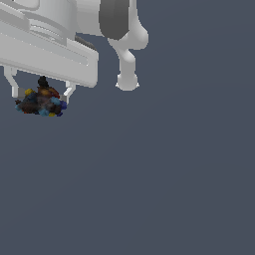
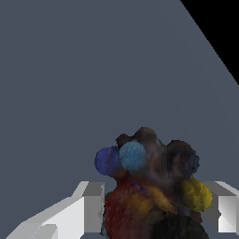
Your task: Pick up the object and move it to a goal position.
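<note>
The object is a small lumpy dark clump speckled with blue, orange, yellow and red. It sits between the two white fingers of my gripper at the upper left of the exterior view. In the wrist view the object fills the space between the fingers, and both fingers press against its sides. The gripper is shut on it. The clump's far side hangs past the fingertips. The white arm rises above it.
A plain grey-blue floor spreads under everything. A black area shows past the floor's edge in the wrist view. No goal marker shows.
</note>
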`<act>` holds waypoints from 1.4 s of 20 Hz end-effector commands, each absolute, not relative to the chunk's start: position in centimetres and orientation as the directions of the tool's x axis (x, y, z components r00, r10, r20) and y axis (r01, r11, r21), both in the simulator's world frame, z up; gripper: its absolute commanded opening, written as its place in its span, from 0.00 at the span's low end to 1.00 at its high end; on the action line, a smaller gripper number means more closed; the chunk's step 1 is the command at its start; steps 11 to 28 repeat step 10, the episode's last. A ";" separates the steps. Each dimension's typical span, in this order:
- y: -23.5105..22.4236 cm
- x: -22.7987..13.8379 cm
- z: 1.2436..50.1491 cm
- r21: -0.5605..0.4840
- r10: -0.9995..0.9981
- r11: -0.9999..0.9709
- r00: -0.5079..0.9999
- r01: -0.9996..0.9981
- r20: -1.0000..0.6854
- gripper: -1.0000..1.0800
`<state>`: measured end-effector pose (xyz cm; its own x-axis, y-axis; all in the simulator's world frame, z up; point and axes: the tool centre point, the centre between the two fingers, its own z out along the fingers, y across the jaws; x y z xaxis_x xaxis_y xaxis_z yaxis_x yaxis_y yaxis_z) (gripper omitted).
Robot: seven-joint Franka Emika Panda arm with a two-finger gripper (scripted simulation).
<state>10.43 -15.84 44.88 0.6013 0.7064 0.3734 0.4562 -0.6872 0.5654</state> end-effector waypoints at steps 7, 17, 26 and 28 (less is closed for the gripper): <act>-16.9 9.3 50.2 0.612 0.694 -0.692 0.585 0.383 0.419 0.00; -16.9 9.3 50.2 0.612 0.694 -0.692 0.586 0.383 0.419 0.00; -16.9 9.3 50.2 0.612 0.694 -0.692 0.586 0.383 0.419 0.00; -16.9 9.3 50.2 0.612 0.694 -0.692 0.586 0.383 0.419 0.00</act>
